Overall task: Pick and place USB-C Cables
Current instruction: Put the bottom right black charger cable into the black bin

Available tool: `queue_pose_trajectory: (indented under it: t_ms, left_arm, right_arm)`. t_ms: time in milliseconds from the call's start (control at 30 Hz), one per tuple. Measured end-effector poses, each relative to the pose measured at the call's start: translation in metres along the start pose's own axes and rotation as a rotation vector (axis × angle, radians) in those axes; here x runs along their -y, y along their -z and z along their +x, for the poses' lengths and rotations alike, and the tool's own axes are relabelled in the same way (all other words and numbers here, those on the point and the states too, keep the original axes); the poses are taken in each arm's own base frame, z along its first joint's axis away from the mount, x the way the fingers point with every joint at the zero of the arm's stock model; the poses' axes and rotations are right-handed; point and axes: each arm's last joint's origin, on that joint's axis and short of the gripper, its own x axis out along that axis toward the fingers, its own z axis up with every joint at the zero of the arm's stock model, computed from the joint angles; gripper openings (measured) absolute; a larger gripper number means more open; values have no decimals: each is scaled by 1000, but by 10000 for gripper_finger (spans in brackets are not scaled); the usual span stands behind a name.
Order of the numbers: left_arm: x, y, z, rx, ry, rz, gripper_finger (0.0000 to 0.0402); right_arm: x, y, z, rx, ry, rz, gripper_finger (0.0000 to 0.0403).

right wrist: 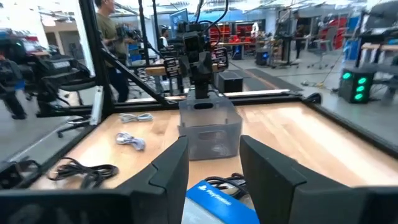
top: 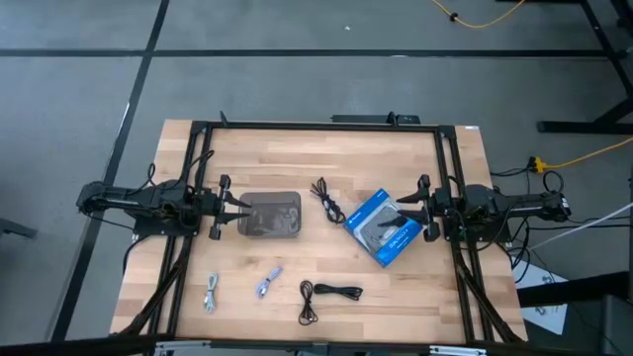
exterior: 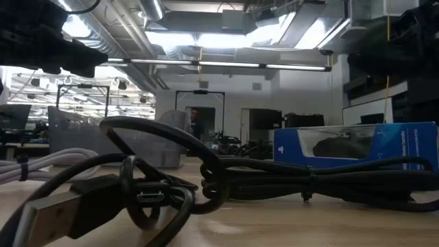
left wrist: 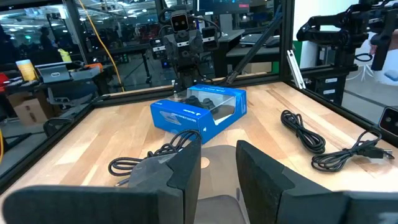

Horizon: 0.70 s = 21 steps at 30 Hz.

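Five cable bundles lie on the wooden table. One black cable (top: 326, 198) rests between the tray and the blue box; it also shows in the left wrist view (left wrist: 155, 155). Two more black cables lie near the near edge, with the light blue cable (top: 268, 283) and the grey-white cable (top: 212, 293) to their left. My left gripper (top: 242, 210) is open, level with the table, at the left end of the grey tray (top: 269, 214). My right gripper (top: 404, 210) is open above the right end of the blue box (top: 384, 227).
The grey translucent tray (right wrist: 208, 127) and the blue retail box (left wrist: 199, 112) stand mid-table between the two grippers. A black frame (top: 316, 126) runs round the table's edges. Bare wood (top: 396, 297) lies at the near right. People stand in the room behind (right wrist: 109, 31).
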Motion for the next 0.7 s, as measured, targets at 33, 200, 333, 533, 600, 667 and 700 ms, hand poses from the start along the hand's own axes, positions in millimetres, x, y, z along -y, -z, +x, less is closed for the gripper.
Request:
queue_pose_trajectory:
  t_ms: [33, 200, 333, 533, 600, 667, 700]
  left_arm:
    - [0, 0, 0, 0, 1, 0, 96]
    - [0, 0, 0, 0, 1, 0, 96]
    - [0, 0, 0, 0, 0, 0, 96]
    - [0, 0, 0, 4, 0, 0, 96]
    - [0, 0, 0, 3, 0, 0, 96]
    - [0, 0, 0, 4, 0, 0, 96]
    - [0, 0, 0, 3, 0, -2, 96]
  right_arm:
    - [0, 0, 0, 0, 0, -4, 148]
    - [0, -1, 0, 14, 0, 26, 148]
    - [-1, -7, 0, 68, -13, 59, 148]
    - [-1, -8, 0, 83, -24, 218, 148]
    - [-1, -8, 0, 79, -22, 202, 148]
    - [-1, -8, 0, 80, -21, 182, 148]
    - [-1, -8, 0, 79, -19, 183, 148]
